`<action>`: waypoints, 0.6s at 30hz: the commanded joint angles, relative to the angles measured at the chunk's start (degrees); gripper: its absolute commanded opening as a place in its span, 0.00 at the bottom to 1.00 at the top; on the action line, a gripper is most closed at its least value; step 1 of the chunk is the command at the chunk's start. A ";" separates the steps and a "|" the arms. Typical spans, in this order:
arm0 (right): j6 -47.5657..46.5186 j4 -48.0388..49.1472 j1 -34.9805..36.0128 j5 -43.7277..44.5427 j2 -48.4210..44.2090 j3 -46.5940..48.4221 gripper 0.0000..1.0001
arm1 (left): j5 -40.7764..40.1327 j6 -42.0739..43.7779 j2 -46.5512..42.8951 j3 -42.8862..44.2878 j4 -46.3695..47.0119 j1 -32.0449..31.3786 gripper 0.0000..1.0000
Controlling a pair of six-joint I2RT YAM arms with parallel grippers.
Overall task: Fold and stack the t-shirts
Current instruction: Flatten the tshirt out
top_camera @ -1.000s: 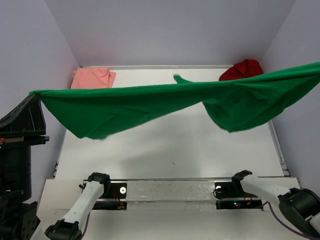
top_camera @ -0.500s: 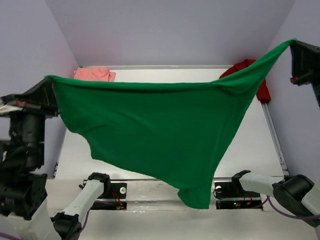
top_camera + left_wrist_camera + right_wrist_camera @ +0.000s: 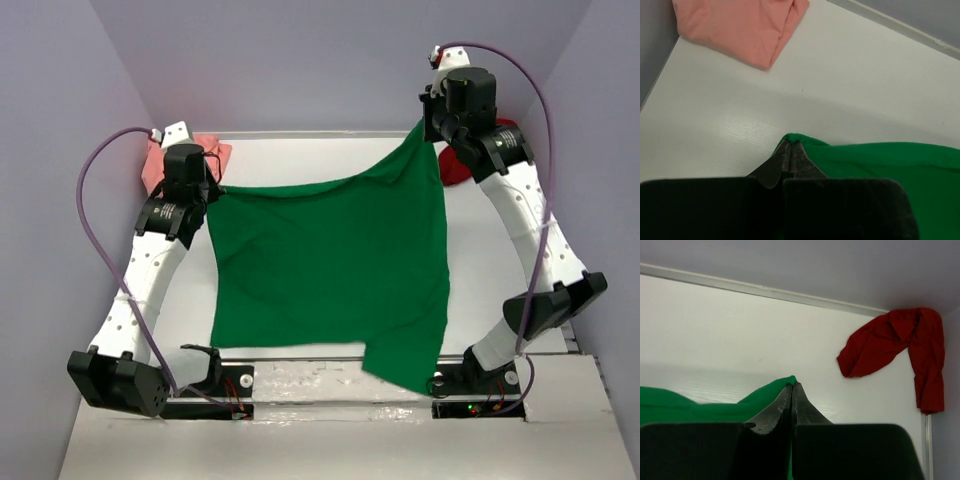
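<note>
The green t-shirt (image 3: 330,265) hangs spread in the air over the table, its near right corner hanging over the front rail. My left gripper (image 3: 207,188) is shut on its far left corner (image 3: 795,140), raised above the table. My right gripper (image 3: 425,125) is shut on its far right corner (image 3: 787,383) and holds that corner raised. The salmon-pink t-shirt (image 3: 205,150) lies folded at the far left corner, clear in the left wrist view (image 3: 735,27). The dark red t-shirt (image 3: 460,165) lies crumpled at the far right, mostly behind my right arm, and shows in the right wrist view (image 3: 890,347).
Grey walls close in the table on three sides. A metal rail (image 3: 320,375) with the arm bases runs along the near edge. Bare white table (image 3: 300,160) shows behind the green shirt.
Both arms have swung down and inward from a high spread hold. The green shirt, stretched in the air before, still hangs spread over the table with its far corners gripped.
</note>
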 commanded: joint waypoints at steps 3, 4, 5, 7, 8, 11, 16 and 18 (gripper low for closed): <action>0.57 6.20 -3.89 -2.57 2.71 2.04 0.00 | -3.16 -0.78 6.50 -0.07 11.04 0.55 0.00; 1.00 6.20 -4.59 -3.54 3.23 1.96 0.00 | -3.07 -1.13 7.74 0.11 11.22 0.64 0.00; 1.18 6.20 -5.47 -4.16 4.28 1.87 0.00 | -2.28 -1.30 10.18 0.29 12.27 0.64 0.00; 1.36 6.12 -6.08 -5.13 5.43 1.78 0.00 | -1.57 -1.04 12.57 0.64 12.72 0.64 0.00; 1.53 6.12 -6.09 -5.74 5.87 1.43 0.00 | -1.48 -1.65 13.89 1.86 12.11 0.72 0.00; 1.54 6.64 -7.32 -6.54 7.54 0.20 0.00 | -0.08 -1.57 18.46 3.97 10.09 0.64 0.00; 1.89 8.49 -7.32 -6.89 7.99 -3.66 0.00 | 0.01 -0.96 22.43 7.58 6.39 0.64 0.00; 1.98 9.01 -7.32 -7.06 6.41 -4.89 0.00 | -0.25 -1.13 21.12 6.88 6.48 0.72 0.00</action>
